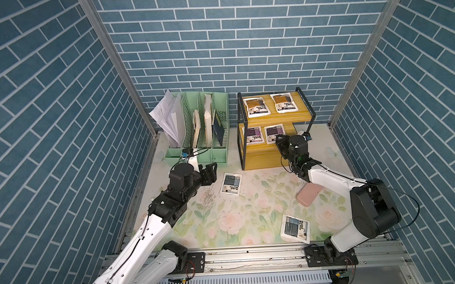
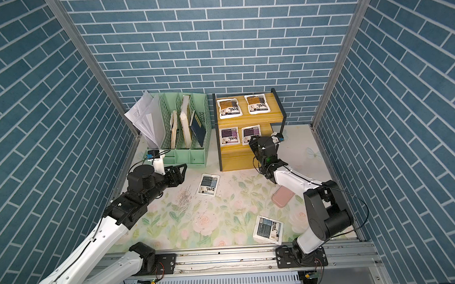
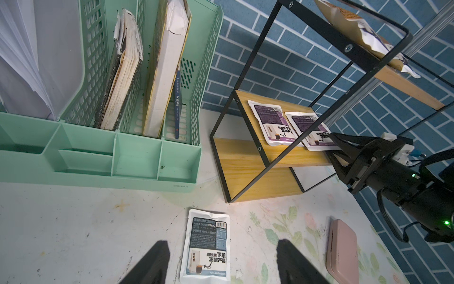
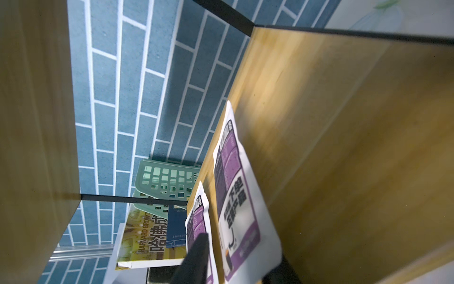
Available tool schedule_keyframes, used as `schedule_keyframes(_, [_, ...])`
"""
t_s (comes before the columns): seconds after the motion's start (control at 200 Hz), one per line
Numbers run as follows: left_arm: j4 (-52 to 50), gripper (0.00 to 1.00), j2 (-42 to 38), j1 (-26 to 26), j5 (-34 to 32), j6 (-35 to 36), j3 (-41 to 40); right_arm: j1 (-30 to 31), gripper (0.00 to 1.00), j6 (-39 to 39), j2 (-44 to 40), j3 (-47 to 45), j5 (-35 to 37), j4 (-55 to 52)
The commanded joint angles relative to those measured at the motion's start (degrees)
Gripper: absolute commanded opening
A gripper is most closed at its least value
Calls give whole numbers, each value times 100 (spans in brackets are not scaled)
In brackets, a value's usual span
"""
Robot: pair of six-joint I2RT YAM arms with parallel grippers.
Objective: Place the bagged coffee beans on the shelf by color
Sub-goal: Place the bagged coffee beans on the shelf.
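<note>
The right pincer [image 4: 239, 258] is moving with jaws parted at the near edge of a purple pouch [image 4: 235, 204], which is lying flat on the middle board of the shelf [image 1: 258, 157] beside a second purple pouch [image 4: 196, 221]; the left pincer [image 3: 222, 242] is hovering released, fingers either side of a grey-blue pouch [image 3: 208, 231] lying on the counter [image 3: 86, 233]; another grey-blue pouch [image 1: 296, 228] is lying near the counter's front edge.

The shelf [image 1: 270, 121] stands right of the organizer [image 1: 195, 156], behind two pouches [image 1: 231, 184].
</note>
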Motion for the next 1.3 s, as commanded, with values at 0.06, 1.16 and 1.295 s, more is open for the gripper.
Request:
schedule_keyframes(0.06, [-81, 74, -30, 28, -65, 114, -51, -53, 54, 71, -177, 124, 365, -581])
schedule_keyframes(1.16, [1049, 69, 437, 31, 1589, -226, -776, -468, 57, -3718, -3804, -824, -2366, -5438])
schedule_keyframes(1.295, [1444, 67, 855, 54, 1885, -442, -1042, 276, 56, -3256, -4353, -1898, -2293, -4740])
